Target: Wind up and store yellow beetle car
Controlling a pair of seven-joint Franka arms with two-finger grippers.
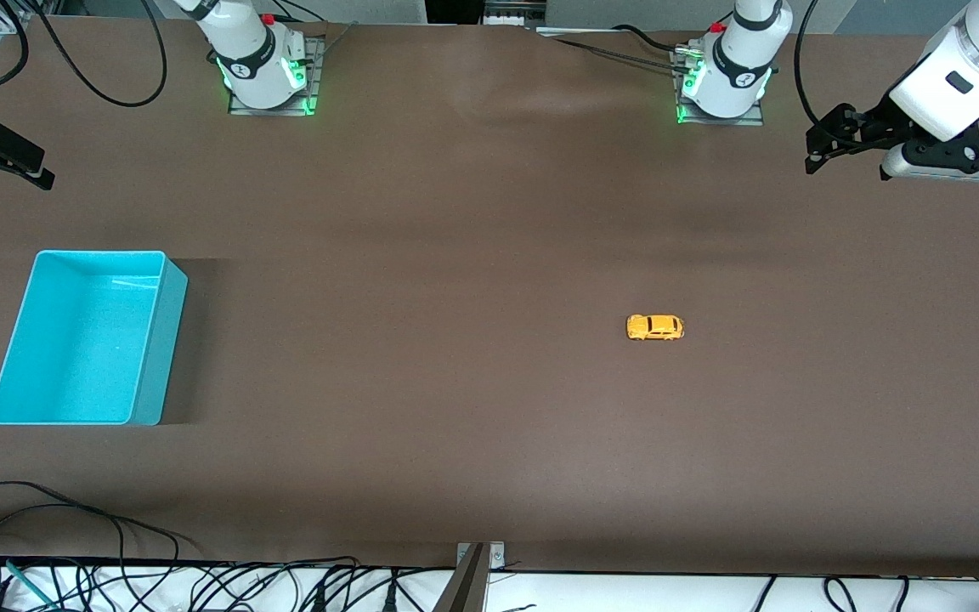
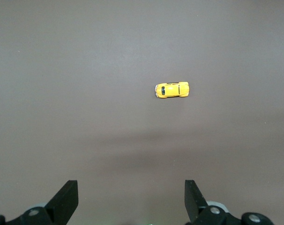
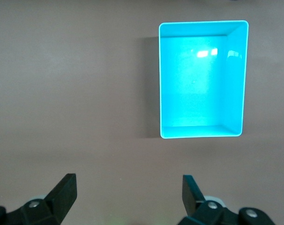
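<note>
The yellow beetle car (image 1: 654, 327) stands on its wheels on the brown table, toward the left arm's end; it also shows in the left wrist view (image 2: 172, 89). My left gripper (image 1: 825, 144) hangs high over the table top at the left arm's end, open and empty (image 2: 131, 187), well apart from the car. The turquoise bin (image 1: 154, 340) stands empty toward the right arm's end and shows in the right wrist view (image 3: 244, 75). My right gripper (image 1: 5, 157) hangs over the table top at the right arm's end, open and empty (image 3: 129, 180).
Both arm bases (image 1: 264, 64) (image 1: 723, 76) stand along the table's edge farthest from the front camera. Loose black cables (image 1: 73, 544) lie along the nearest edge. A metal bracket (image 1: 477, 569) sits at the middle of the nearest edge.
</note>
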